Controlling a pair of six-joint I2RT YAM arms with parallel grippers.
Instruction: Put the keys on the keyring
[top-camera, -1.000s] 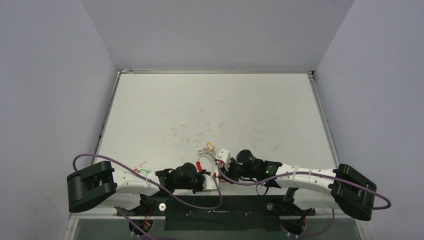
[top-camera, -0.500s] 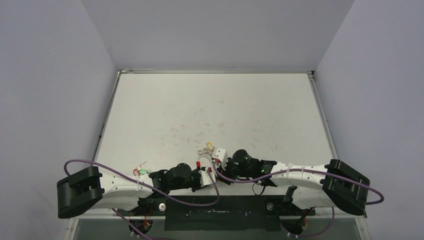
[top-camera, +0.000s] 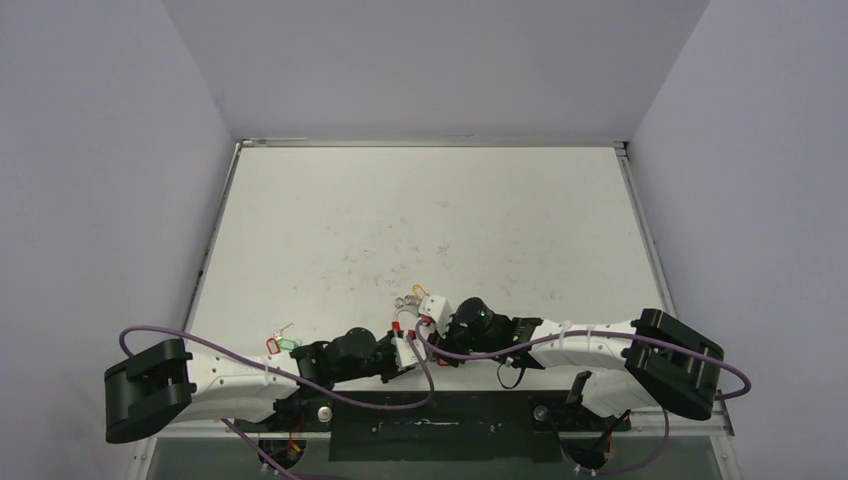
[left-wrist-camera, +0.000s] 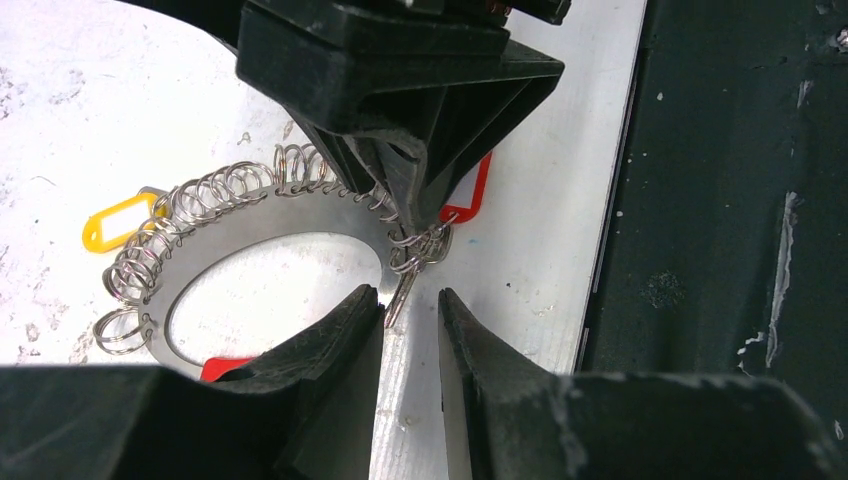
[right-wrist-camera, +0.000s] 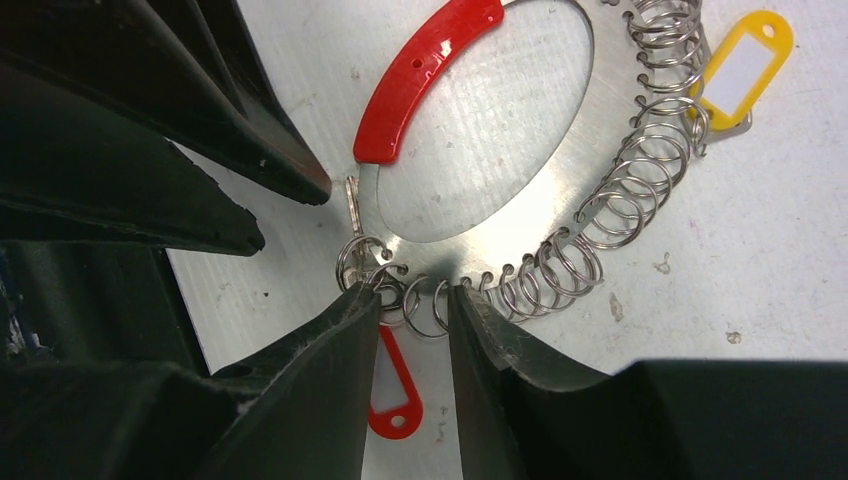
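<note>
Tags: the yellow tag (right-wrist-camera: 745, 70) and the red tag (right-wrist-camera: 392, 400) each show a plain white insert in their window. The top view is too small for reading.

The keyring (right-wrist-camera: 478, 252) lies flat on the table (top-camera: 430, 210) at the near edge, between the two arm tips. It is a flat steel band with a red strip (right-wrist-camera: 430, 75) along one arc. Many small split rings (right-wrist-camera: 640, 150) are threaded around the rest.

The right gripper (right-wrist-camera: 413, 300) is part open at the band's rim, with a few split rings crowded between its tips. The red tag sits partly hidden under one finger.

The left gripper (left-wrist-camera: 410, 305) stands at a narrow gap at the band's cut end, tips apart and bare table showing between them. One thin key (left-wrist-camera: 401, 293) hangs from the rings and points into that gap. Whether a finger touches it cannot be made out.

From above, both wrists cover most of the ring. Only a bit of red and the yellow tag peep out. More keys (top-camera: 283, 343) with red and green tags lie apart, beside the left arm. Their shapes are too small to resolve.

The table is white and scuffed with grey specks. A dark panel (left-wrist-camera: 720, 250) runs along its near edge. The walls (top-camera: 90, 150) are pale lilac. Purple cables (top-camera: 150, 330) loop off both arms.
</note>
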